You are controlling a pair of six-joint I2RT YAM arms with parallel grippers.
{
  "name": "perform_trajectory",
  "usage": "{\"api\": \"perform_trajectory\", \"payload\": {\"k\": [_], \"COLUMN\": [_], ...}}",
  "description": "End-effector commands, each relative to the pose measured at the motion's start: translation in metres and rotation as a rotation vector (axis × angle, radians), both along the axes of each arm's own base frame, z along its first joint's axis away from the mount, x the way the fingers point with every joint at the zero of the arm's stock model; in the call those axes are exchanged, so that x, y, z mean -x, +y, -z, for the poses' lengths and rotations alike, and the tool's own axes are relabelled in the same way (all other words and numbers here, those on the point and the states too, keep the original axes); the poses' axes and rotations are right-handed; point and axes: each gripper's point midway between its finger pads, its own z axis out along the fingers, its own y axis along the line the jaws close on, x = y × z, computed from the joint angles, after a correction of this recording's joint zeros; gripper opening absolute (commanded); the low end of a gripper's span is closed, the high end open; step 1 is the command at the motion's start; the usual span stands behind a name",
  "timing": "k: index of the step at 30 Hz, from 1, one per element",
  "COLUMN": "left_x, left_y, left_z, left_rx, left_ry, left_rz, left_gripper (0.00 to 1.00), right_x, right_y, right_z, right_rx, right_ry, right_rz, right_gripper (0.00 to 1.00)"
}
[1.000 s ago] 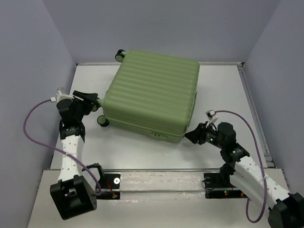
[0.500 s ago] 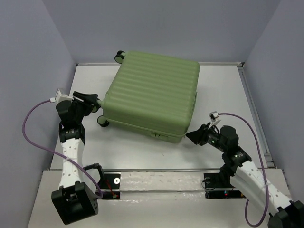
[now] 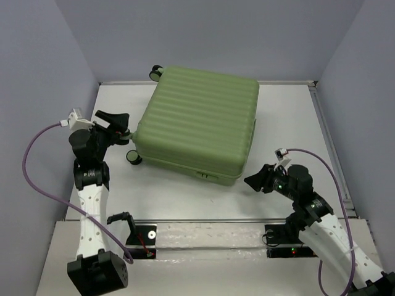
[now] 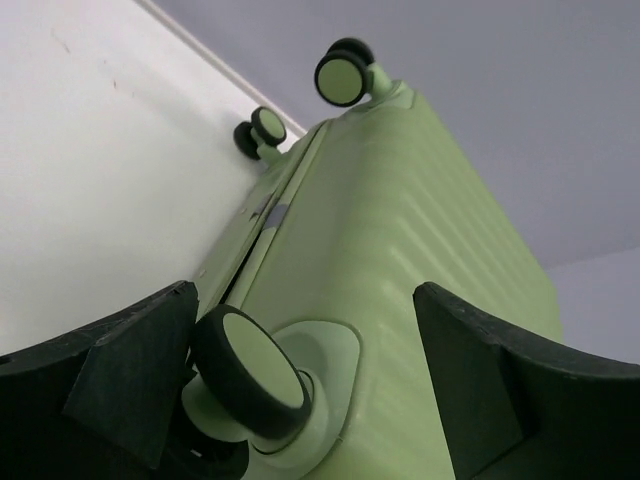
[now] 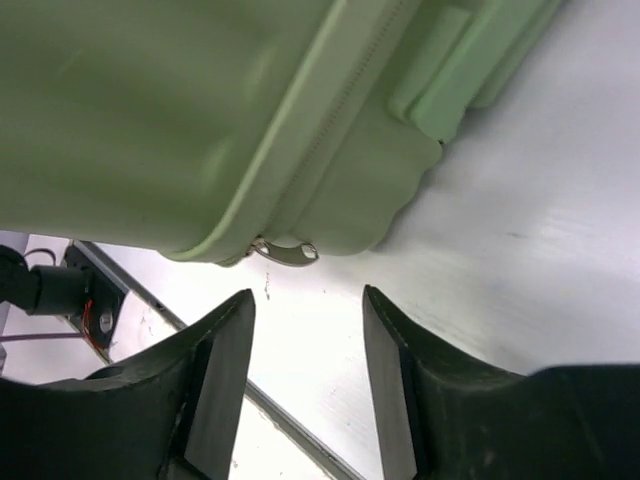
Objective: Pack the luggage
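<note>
The luggage [image 3: 200, 120] is a light green ribbed suitcase lying shut and flat on the white table [image 3: 284, 123]. My left gripper [image 3: 122, 127] stands open at its near left corner. In the left wrist view a black-rimmed wheel [image 4: 250, 370] sits between the fingers [image 4: 130, 375] of the left gripper [image 4: 300, 385], close to the left one. My right gripper [image 3: 252, 180] is open just off the near right corner. In the right wrist view a metal zipper pull [image 5: 287, 250] hangs from the shell [image 5: 180, 100] ahead of the empty right gripper [image 5: 305, 375].
Two more wheels [image 4: 345, 75] stick out at the suitcase's far left corner. A raised rim [image 3: 327, 142] borders the table on the right. The metal mounting rail [image 3: 210, 234] runs along the near edge. Purple cables [image 3: 37, 185] loop off both arms.
My left gripper has opened wide around the corner wheel and its wrist has risen a little. My right arm has drawn back very slightly toward the near right, away from the suitcase corner.
</note>
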Motion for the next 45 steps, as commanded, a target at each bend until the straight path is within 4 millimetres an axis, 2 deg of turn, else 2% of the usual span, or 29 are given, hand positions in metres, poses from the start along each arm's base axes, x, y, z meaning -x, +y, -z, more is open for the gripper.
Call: {"api": "perform_trajectory", "payload": {"k": [1,2,3,5,7,8,9,10,13,14,19,20,22,23,24,26,27,28,30,35,36,37,40,45], "left_x": [0.027,0.03,0.042,0.057,0.07,0.078,0.082,0.087,0.098,0.103,0.118,0.127,0.131,0.134,0.147,0.151,0.161,0.165,0.161,0.161,0.16,0.16,0.158,0.155], "left_y": [-0.025,-0.024,-0.037,-0.044,-0.068,-0.076,-0.085,-0.099,-0.112,-0.122,-0.161,-0.178,-0.19,-0.199,-0.218,-0.235,-0.253,-0.262,-0.277,-0.308,-0.313,-0.319,-0.33,-0.338], "left_z": [-0.066,-0.065,-0.064,-0.06,-0.037,-0.035,-0.027,-0.009,0.006,0.014,0.049,0.055,0.065,0.062,0.07,0.068,0.074,0.075,0.083,0.08,0.087,0.082,0.085,0.089], "left_rx": [-0.079,-0.117,-0.133,-0.18,-0.191,-0.194,-0.191,-0.186,-0.203,-0.199,-0.152,-0.136,-0.13,-0.108,-0.11,-0.106,-0.115,-0.119,-0.145,-0.169,-0.183,-0.176,-0.178,-0.191], "left_ry": [-0.197,-0.201,-0.203,-0.215,-0.167,-0.181,-0.173,-0.133,-0.11,-0.1,-0.04,-0.023,-0.002,-0.012,0.009,-0.011,0.001,0.005,0.017,0.002,0.022,0.005,0.009,0.014], "left_rz": [0.075,0.061,0.091,0.095,0.185,0.223,0.262,0.324,0.383,0.436,0.596,0.653,0.666,0.686,0.758,0.777,0.833,0.862,0.855,0.898,0.907,0.919,0.927,0.913], "left_gripper": [0.99,0.99,0.99,0.98,0.94,0.91,0.89,0.85,0.8,0.74,0.6,0.59,0.58,0.58,0.58,0.58,0.58,0.58,0.58,0.58,0.58,0.58,0.58,0.57], "right_x": [-0.002,-0.004,-0.005,-0.007,-0.011,-0.015,-0.016,-0.015,-0.016,-0.017,-0.019,-0.02,-0.022,-0.022,-0.024,-0.025,-0.028,-0.026,-0.026,-0.023,-0.022,-0.023,-0.024,-0.031], "right_y": [0.015,0.018,0.025,0.034,0.033,0.033,0.033,0.035,0.036,0.035,0.042,0.043,0.047,0.049,0.05,0.052,0.051,0.053,0.052,0.049,0.048,0.046,0.047,0.047], "right_z": [-0.013,-0.01,-0.019,-0.015,-0.007,0.0,0.0,0.0,-0.007,-0.008,-0.011,-0.009,-0.007,-0.006,-0.007,-0.005,-0.008,-0.009,-0.01,-0.013,-0.013,-0.013,-0.015,-0.022], "right_rx": [-0.017,-0.016,-0.042,-0.054,-0.022,0.007,0.008,0.006,-0.012,-0.01,-0.035,-0.038,-0.038,-0.035,-0.035,-0.032,-0.035,-0.038,-0.04,-0.048,-0.042,-0.036,-0.027,-0.013], "right_ry": [-0.08,-0.084,-0.124,-0.143,-0.133,-0.131,-0.138,-0.141,-0.177,-0.191,-0.226,-0.222,-0.222,-0.219,-0.229,-0.235,-0.257,-0.265,-0.289,-0.336,-0.342,-0.347,-0.365,-0.41], "right_rz": [-0.1,-0.116,-0.154,-0.208,-0.204,-0.197,-0.199,-0.208,-0.212,-0.204,-0.236,-0.241,-0.251,-0.257,-0.253,-0.255,-0.243,-0.25,-0.243,-0.236,-0.232,-0.222,-0.223,-0.213], "right_gripper": [0.54,0.55,0.55,0.54,0.52,0.51,0.5,0.46,0.44,0.45,0.45,0.44,0.43,0.42,0.41,0.38,0.37,0.35,0.33,0.3,0.3,0.31,0.36,0.35]}}
